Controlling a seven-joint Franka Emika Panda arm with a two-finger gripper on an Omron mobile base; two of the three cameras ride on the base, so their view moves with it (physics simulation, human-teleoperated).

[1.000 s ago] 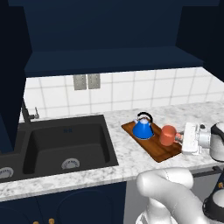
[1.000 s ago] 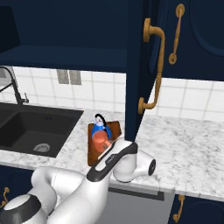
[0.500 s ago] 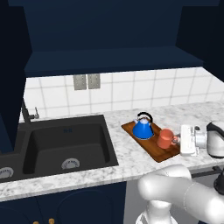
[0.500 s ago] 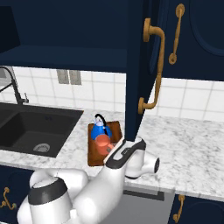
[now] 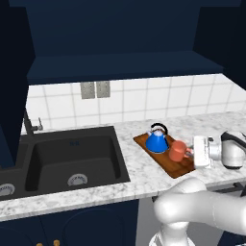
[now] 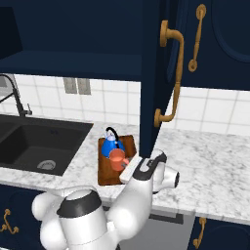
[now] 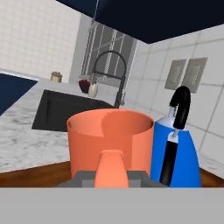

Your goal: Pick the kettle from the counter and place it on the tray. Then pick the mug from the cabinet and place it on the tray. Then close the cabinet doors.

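Upright orange-red mug (image 5: 178,151) just beside blue kettle (image 5: 156,141), both over brown tray (image 5: 169,166).

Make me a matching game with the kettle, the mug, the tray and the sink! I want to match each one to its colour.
Things:
1. kettle
2. mug
3. tray
4. sink

Colours:
A. black
B. brown wood
C. bright blue
D. orange-red

Pairs: 1-C, 2-D, 3-B, 4-A
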